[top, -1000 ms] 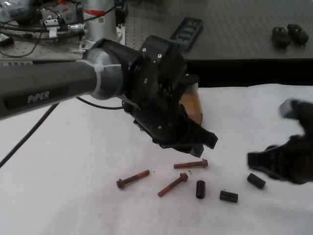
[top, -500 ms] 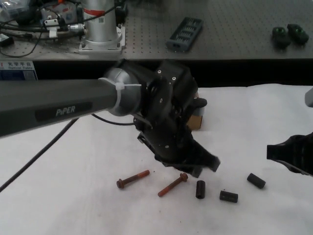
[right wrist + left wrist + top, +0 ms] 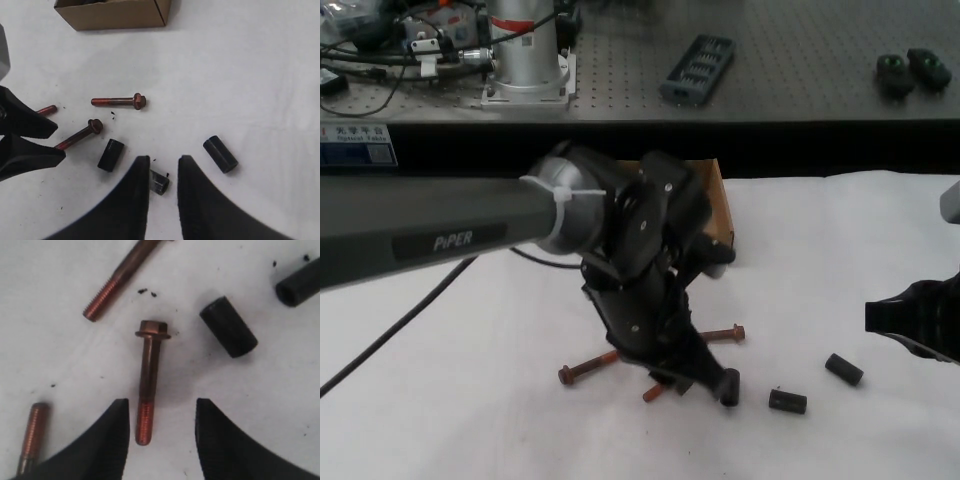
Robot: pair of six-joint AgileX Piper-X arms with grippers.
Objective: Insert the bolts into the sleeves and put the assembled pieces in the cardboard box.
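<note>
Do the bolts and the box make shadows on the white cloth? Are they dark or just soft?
Left wrist view: a soft grey shadow hugs the middle bolt and the black sleeve, nothing dark. Right wrist view: a pale shadow lies on the cloth beside the cardboard box. High view: the light is even, and the cloth looks bright nearly everywhere.

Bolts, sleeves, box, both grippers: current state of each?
Bolts: all three loose on the cloth, none inserted.
Sleeves: all three lying empty on the cloth.
Cardboard box: upright, open top; contents hidden.
Left gripper: open, fingers either side of a bolt's threaded end, not closed on it.
Right gripper: open, holding nothing, over a sleeve.
</note>
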